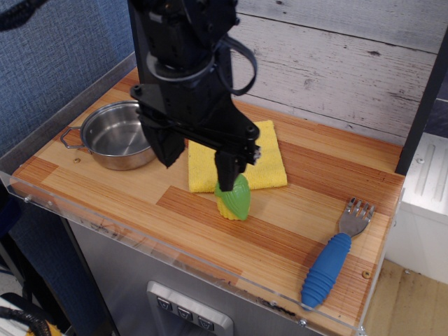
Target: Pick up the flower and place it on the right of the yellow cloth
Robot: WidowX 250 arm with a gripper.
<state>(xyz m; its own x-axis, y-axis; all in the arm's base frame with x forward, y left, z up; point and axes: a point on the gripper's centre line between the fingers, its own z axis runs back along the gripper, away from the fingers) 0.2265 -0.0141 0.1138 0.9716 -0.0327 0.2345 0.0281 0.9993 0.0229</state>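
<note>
1. My claw (197, 166) hangs low over the middle of the worktop (294, 224), with its two black fingers spread wide apart and pointing down.
2. One finger (226, 168) comes down right at the top of the flower (234, 199); its tip overlaps the green bud, and I cannot tell whether it touches it or only hangs in front of it.
3. My other finger (166, 143) sits well to the pot side, clear of the flower, so nothing is clamped between the two.
4. The flower stands upright near the middle of the worktop, closer to the front edge than to the back wall, green ribbed top over its yellow base.
5. It stands just beside the front edge of the yellow cloth (269, 157), and its top seems to overlap that edge in this view.
6. The yellow cloth lies flat toward the back edge of the worktop; my arm hides a good part of it.
7. The steel pot (115, 136) sits toward the left end of the worktop, partly behind my finger.
8. The blue-handled fork (332, 259) lies near the front right corner, well apart from the flower and from me.
</note>
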